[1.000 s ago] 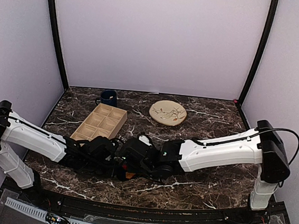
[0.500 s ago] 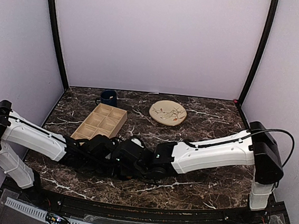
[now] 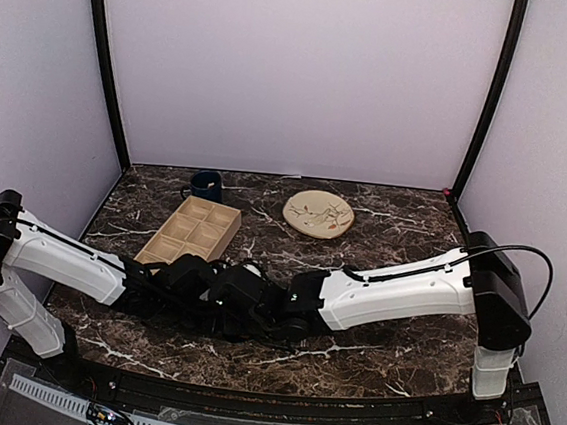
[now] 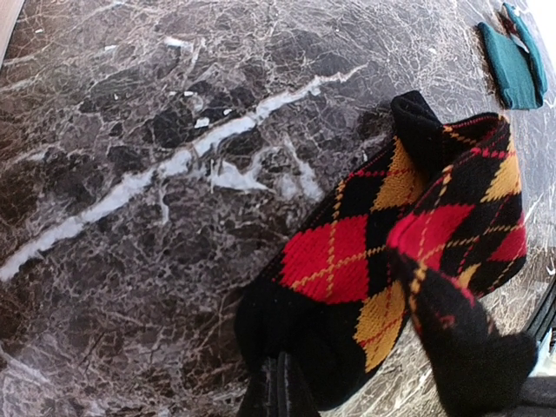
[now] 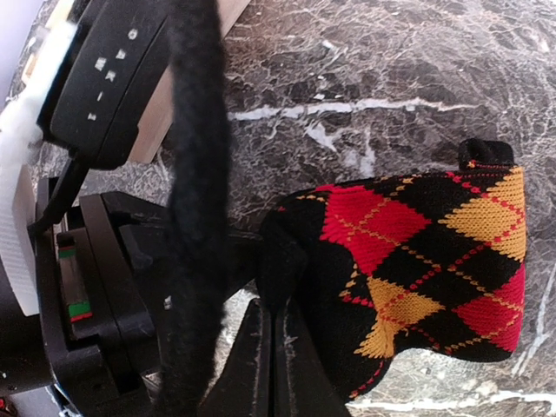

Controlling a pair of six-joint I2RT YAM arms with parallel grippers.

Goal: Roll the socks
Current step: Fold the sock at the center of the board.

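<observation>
one pair, the black argyle socks (image 4: pixel 382 261) w/ red, orange and yellow diamonds, is folded over itself low over the marble table (image 3: pixel 390 353). it is at the near-left part, just in front of the wooden tray (image 3: pixel 191 234). the fold gives two layers, so i judge the roll is begun but not tight yet.

the left gripper (image 4: pixel 278 391) has its fingers pressed together on the black end of the fabric, prob. to anchor it while the rest turns. the right gripper (image 5: pixel 265 347) is also pinched closed on a black edge of the same pair, very near the left one. a fuzzy black strip, my own cable, hangs in front of its camera.

the other pair, the plain teal socks (image 4: pixel 511 61), lies on the table apart from this, untouched, prob. waiting its turn. the mug (image 3: pixel 206 183) and plate (image 3: pixel 318 214) stand at the back, well apart.
</observation>
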